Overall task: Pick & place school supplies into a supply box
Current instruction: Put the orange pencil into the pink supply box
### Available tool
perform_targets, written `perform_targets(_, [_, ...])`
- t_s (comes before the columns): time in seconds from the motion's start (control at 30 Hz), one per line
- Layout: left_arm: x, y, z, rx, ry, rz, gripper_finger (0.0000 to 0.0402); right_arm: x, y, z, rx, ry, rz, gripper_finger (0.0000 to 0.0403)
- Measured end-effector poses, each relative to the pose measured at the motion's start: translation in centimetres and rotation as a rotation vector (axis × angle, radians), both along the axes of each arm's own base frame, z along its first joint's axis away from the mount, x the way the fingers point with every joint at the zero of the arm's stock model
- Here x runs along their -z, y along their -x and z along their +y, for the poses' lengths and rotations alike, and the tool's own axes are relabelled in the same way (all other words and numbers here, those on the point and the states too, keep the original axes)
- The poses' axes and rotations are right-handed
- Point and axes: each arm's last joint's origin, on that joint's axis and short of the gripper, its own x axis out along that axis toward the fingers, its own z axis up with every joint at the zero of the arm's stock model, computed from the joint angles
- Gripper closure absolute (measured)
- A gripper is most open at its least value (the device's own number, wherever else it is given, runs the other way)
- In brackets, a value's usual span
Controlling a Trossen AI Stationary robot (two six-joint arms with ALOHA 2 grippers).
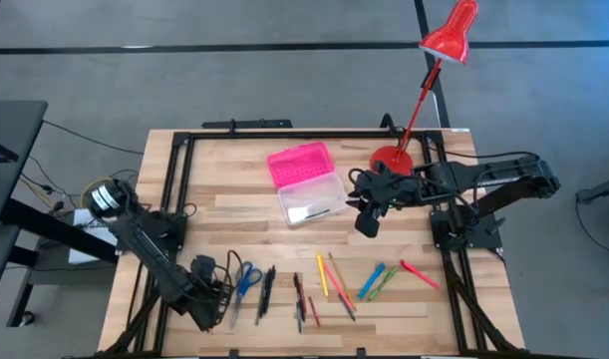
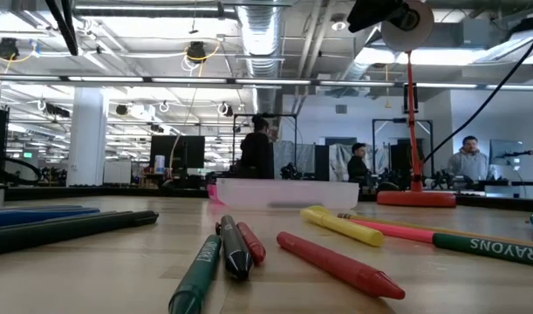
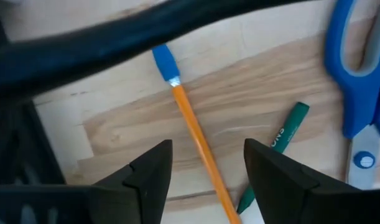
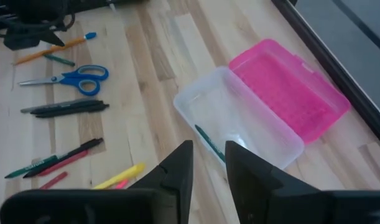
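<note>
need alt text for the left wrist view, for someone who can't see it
The left gripper hangs open over an orange pencil with a blue eraser cap, which lies on the wooden table between its two dark fingers. A green crayon lies just beside the pencil, and blue-handled scissors sit at the picture's right edge.
</note>
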Motion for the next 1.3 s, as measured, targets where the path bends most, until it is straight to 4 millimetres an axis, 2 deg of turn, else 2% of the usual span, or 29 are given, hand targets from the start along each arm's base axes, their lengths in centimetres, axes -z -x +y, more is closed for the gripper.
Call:
perform_targets(0.3, [2.3,-0.7,-1.1,-0.006,0.023,0.04,0.0205,-0.3,-0.3,0.0,-0.023,0.017,-0.041,0.0315])
perform_targets(0.53, [2.6,-0.7,-1.3,-0.023,0.023,0.052,0.021,-0.3,-0.3,0.0,-0.024,0.018,-0.041,0.0316])
perform_targets(0.93, [3.8,-0.8,-1.1,-0.025,0.085,-0.025,0.0356,-0.2,-0.2,0.0,-0.029,0.026,-0.019,0.0316])
perform_targets(1.07, [3.7,-1.1,-0.9,0.008,0.077,-0.02,0.0372,-0.1,-0.1,0.0,-0.03,0.028,-0.01,0.0316])
perform_targets(1.3, [3.7,-2.1,0.0,0.23,0.038,-0.034,0.0375,-0.1,-0.1,0.0,-0.031,0.029,-0.008,0.0316])
